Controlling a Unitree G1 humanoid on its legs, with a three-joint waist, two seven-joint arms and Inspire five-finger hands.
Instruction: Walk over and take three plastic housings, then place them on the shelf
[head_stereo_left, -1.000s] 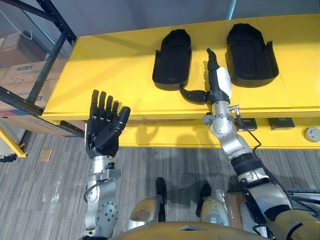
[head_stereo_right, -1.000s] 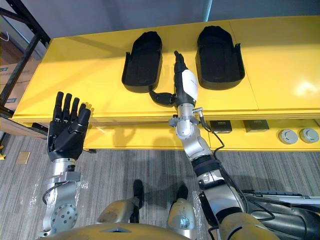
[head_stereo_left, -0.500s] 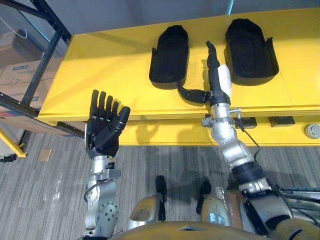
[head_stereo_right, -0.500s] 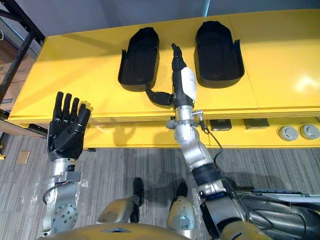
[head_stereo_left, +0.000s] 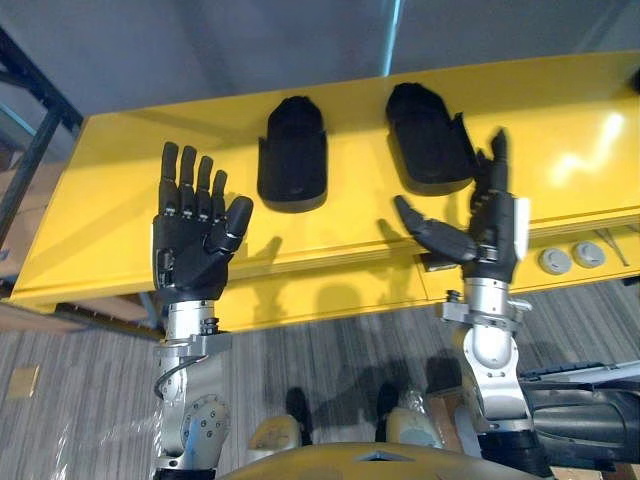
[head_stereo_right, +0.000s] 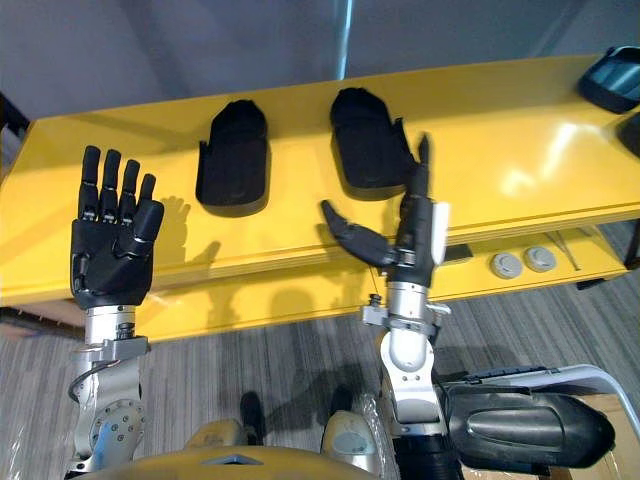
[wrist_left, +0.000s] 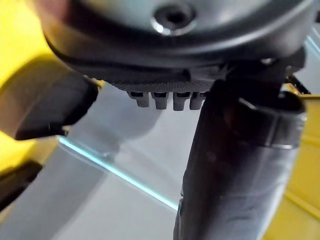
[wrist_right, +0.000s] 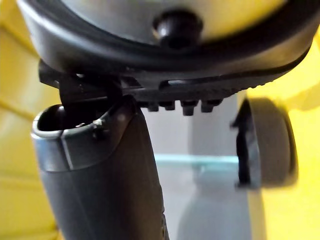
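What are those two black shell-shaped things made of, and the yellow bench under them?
The left housing and the right housing look like moulded plastic with a matte finish: evenly dark, rounded rims, hardly any glare. The yellow table looks painted or laminated and glossy: it shows a bright patch of reflected light. Whether metal or board lies beneath, I cannot tell.

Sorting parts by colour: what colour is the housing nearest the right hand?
The housing is black, on the yellow table; the left eye view shows it best.

Dark object (head_stereo_right: 612, 78) at the yellow table's (head_stereo_right: 560, 120) far right end, cut by the edge.
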